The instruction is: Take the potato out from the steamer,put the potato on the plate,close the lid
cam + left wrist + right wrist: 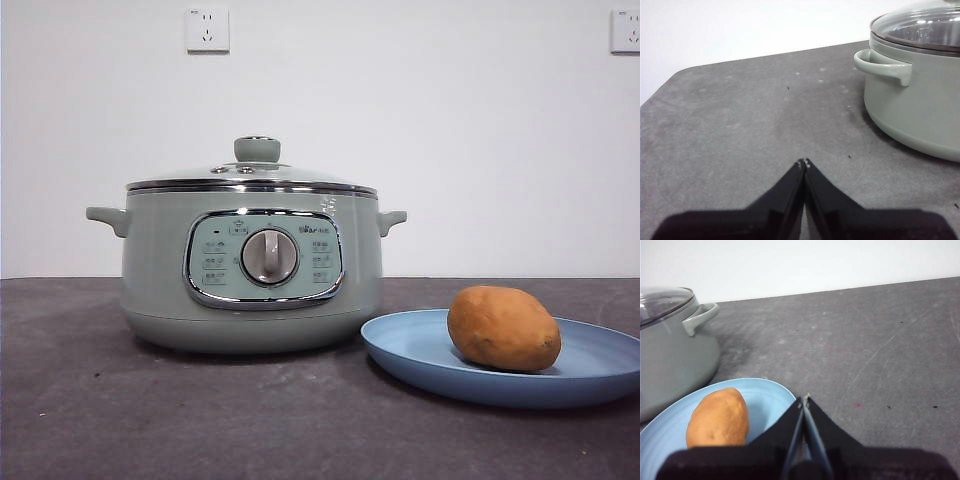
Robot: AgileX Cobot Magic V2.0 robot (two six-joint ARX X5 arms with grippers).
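— So, where is the potato point(503, 327) sitting?

— On the plate point(420, 352), lying on its side toward the middle of the dish. The plate rests on the dark grey table point(120, 400), just beside the steamer point(160, 290), on the side with the handle that the right wrist view shows. From the front, the plate's rim comes close to the pot's base; I cannot tell whether they touch.

— And the steamer itself?

— Upright on the table, control panel and silver dial point(269, 257) facing the front camera. The lid point(250, 175) sits flat on the pot, chrome rim seated all round, pale green knob point(257, 149) on top. What is inside the pot does not show through the glass.

— What about the left end effector point(804, 163)?

— Its two black jaws are pressed together at the tips, gripping nothing. It hangs over bare table, off to the steamer's side; one pot handle point(885, 67) and part of the glass lid show in its wrist view, well apart from the tips.

— The right end effector point(804, 399)?

— Same posture: jaws closed tip to tip, empty. It hangs near the plate's edge, with the potato just beside it but not touching. The steamer's other handle point(700, 317) lies beyond the plate.

— Do either of them show from the front?

— No, only the pot, plate, potato, a white wall point(450, 130) and two wall sockets point(207, 29).
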